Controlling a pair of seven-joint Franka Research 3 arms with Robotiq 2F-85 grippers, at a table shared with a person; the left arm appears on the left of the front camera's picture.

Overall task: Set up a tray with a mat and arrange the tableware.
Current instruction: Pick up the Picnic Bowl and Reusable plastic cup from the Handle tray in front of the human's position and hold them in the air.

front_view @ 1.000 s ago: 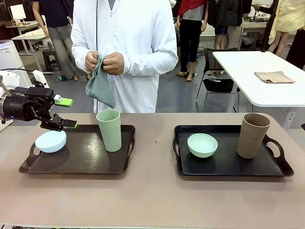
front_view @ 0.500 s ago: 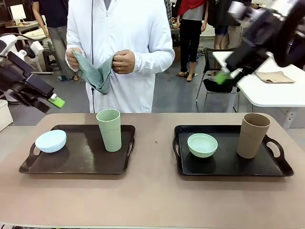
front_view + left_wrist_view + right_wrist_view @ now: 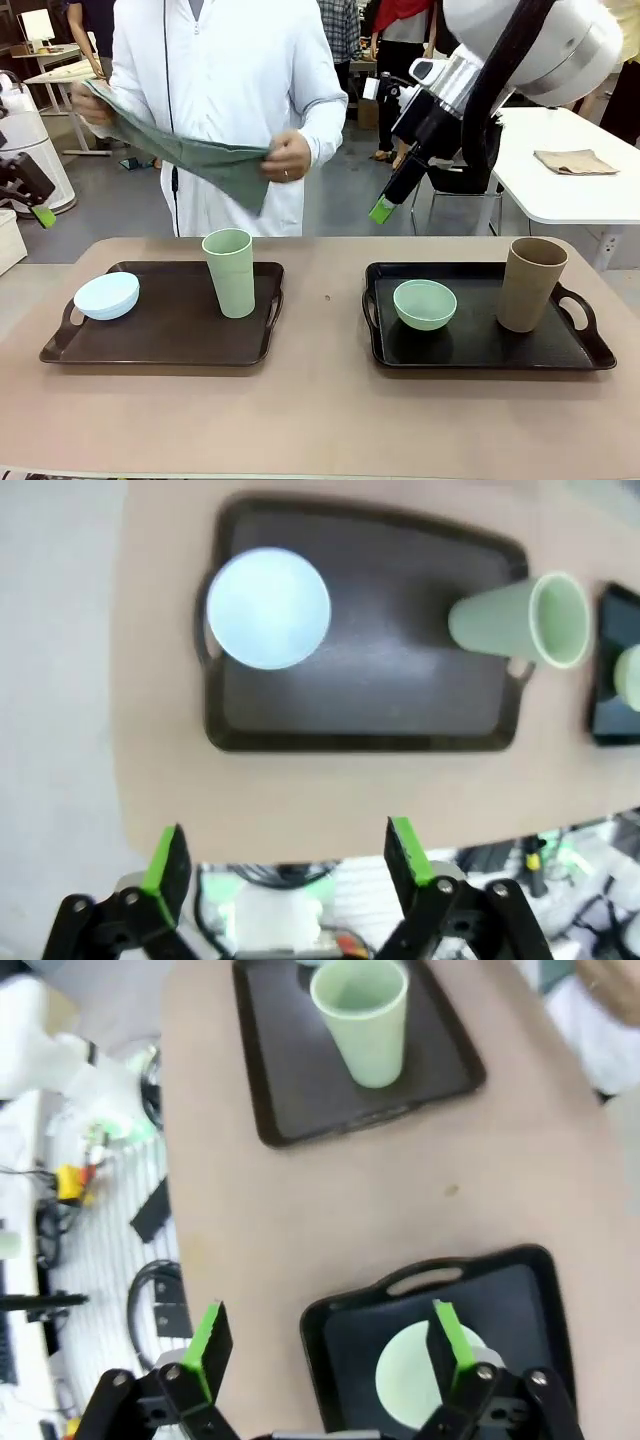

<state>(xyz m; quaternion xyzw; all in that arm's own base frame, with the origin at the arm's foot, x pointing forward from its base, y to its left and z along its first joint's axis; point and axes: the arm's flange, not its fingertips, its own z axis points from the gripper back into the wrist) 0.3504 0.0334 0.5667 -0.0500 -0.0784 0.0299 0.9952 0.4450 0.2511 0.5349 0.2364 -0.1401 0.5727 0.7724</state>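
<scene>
Two dark trays lie on the table. The left tray (image 3: pixel 160 340) holds a pale bluish-white bowl (image 3: pixel 106 295) and a pale green tumbler (image 3: pixel 230 272). On the right tray (image 3: pixel 480 345) sit a mint green bowl (image 3: pixel 424 304) and a tan-brown tumbler (image 3: pixel 531 284). The person spreads a green mat (image 3: pixel 190 155) in both hands above the far edge. My left gripper (image 3: pixel 36 206) hangs open at the far left, above and off the table. My right gripper (image 3: pixel 385 206) is open, high over the right tray. The left wrist view looks down on the bowl (image 3: pixel 268 608) and tumbler (image 3: pixel 525 620).
The table's tan surface (image 3: pixel 320 400) is bare between and in front of the trays. A white table (image 3: pixel 540 160) with a folded cloth stands behind at the right. Other people stand farther back.
My left gripper has pulled up and left, away from the bluish-white bowl. My right arm has swung in from the upper right. The person has unfolded the mat.
</scene>
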